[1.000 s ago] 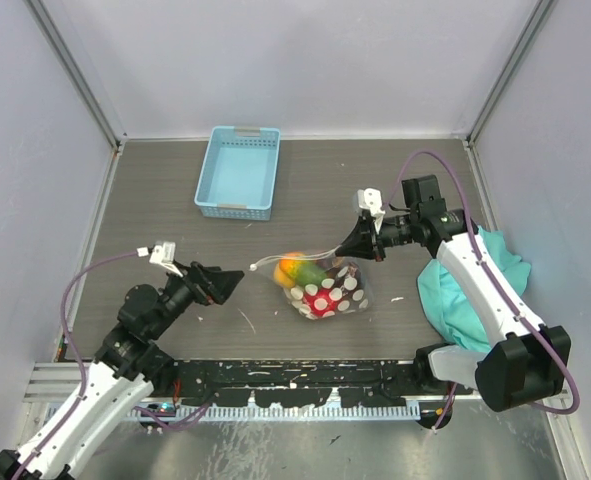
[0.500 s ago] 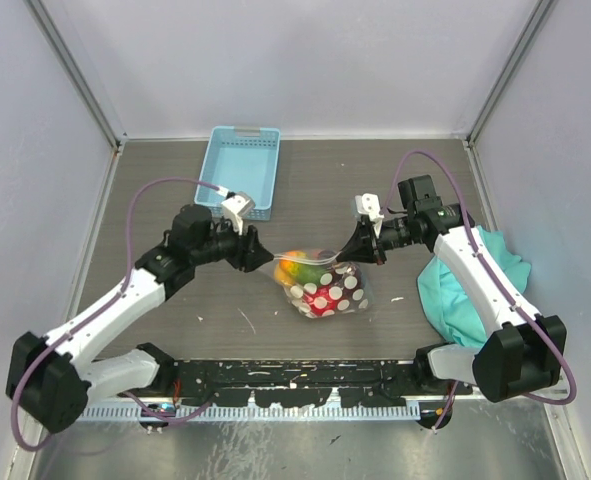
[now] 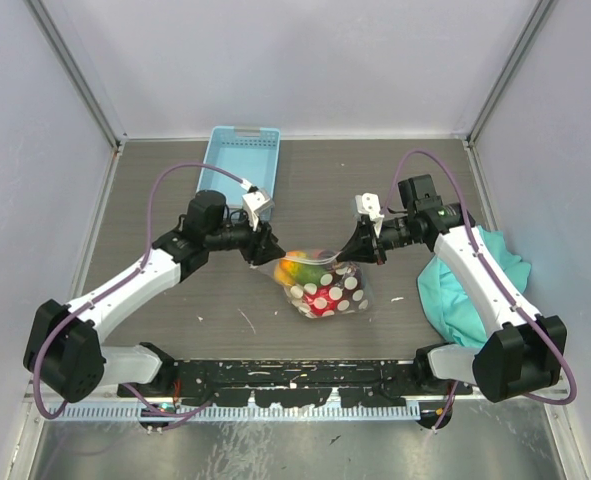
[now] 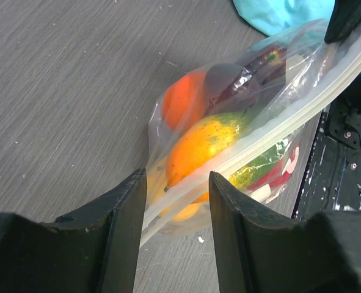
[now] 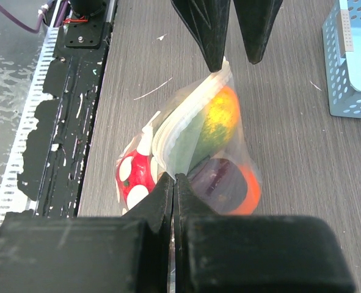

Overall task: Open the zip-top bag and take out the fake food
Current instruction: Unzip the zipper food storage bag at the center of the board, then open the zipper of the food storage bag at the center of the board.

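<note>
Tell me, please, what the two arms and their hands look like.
The left arm and right arm have white links with bulky black joints. A purple cable loops along each arm up to the wrist, where a small white block sits. The left hand and right hand are black, each with two wedge-shaped fingers tapering to narrow tips.

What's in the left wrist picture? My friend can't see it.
The left gripper is open, its fingers either side of the zip edge of a clear bag holding orange, green and purple fake food, on a grey table.
</note>
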